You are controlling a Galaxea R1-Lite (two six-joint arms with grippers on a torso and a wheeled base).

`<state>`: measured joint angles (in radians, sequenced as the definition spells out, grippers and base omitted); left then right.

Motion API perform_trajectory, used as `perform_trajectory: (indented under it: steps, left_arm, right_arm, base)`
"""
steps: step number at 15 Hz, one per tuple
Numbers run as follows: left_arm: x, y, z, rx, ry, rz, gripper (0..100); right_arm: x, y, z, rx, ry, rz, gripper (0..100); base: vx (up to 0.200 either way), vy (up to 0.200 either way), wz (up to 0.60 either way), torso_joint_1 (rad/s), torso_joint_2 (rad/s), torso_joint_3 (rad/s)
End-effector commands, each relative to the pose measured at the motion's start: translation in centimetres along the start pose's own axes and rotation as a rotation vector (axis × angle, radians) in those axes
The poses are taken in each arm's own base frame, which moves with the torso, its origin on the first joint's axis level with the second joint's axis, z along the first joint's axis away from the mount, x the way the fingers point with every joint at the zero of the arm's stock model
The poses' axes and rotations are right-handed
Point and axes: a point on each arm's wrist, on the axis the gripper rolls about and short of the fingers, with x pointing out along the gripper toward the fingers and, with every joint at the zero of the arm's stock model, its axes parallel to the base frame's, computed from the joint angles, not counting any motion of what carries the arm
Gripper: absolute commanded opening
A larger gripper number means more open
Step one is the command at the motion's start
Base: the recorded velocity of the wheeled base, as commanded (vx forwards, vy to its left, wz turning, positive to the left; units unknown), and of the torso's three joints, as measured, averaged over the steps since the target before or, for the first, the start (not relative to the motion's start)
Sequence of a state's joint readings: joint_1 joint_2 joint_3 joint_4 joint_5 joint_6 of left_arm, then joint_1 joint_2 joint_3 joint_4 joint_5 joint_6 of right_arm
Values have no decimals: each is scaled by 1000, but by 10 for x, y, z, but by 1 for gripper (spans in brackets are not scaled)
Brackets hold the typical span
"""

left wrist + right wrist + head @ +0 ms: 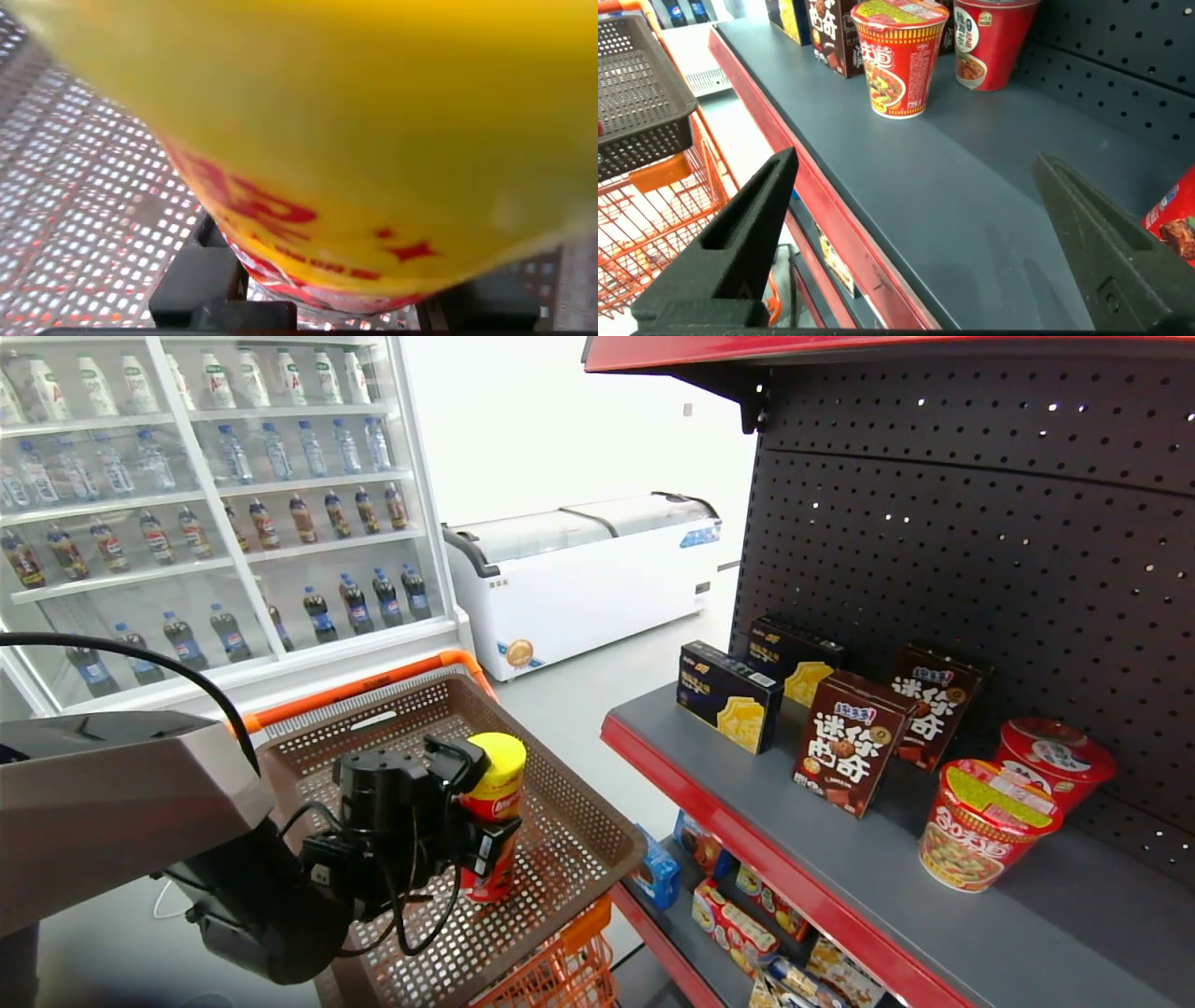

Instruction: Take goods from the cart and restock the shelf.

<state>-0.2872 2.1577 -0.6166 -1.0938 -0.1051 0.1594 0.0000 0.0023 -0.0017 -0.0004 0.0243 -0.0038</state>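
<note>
While my left gripper [481, 817] is clamped on the can [497, 775], which stands upright with its long axis vertical inside the cart basket [579, 840], the shelf [840, 877] lies to my right and higher up. Farther over, my right gripper [915, 187] hangs wide open above that shelf, holding nothing.

Canister [498, 775]: red body, yellow lid & print. Basket [579, 840] left of shelf [840, 868]: brown, perforated, w/ orange handle [373, 683]. Shelf grey w/ red front edge; on it navy-yellow boxes [728, 707], brown boxes [848, 744], red cups [985, 821]; behind it black hole-dotted pegboard [980, 551].
</note>
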Motion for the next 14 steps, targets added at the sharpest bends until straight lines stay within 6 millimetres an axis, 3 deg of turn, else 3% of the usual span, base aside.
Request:
perform_trajectory:
  steps: [1,3,6,8,10,11,14]
  left_arm:
    - [-26,3,28,-6,-88,38,0]
    - [-66,6,46,-10,-117,46,0]
    - [-143,11,69,-29,-95,12,0]
    - [-174,12,75,-41,-85,35,0]
    - [-240,1,67,-61,-31,47,0]
    - [-263,-4,59,-68,-23,68,0]
    - [-292,-15,41,-124,-87,70,0]
  right_arm:
    - [0,0,0,-1,1,0,100]
    - [0,0,0,-1,0,0,100]
    - [0,0,0,-1,1,0,100]
    - [0,0,0,-1,0,0,100]
    - [0,0,0,-1,0,0,100]
    - [0,0,0,-1,1,0,100]
    - [0,0,0,-1,0,0,100]
  base:
    - [0,0,0,0,0,0]
    - [0,0,0,0,0,0]
    - [0,0,0,0,0,0]
    - [0,0,0,0,0,0]
    - [0,0,0,0,0,0]
    - [0,0,0,0,0,0]
    - [0,0,0,0,0,0]
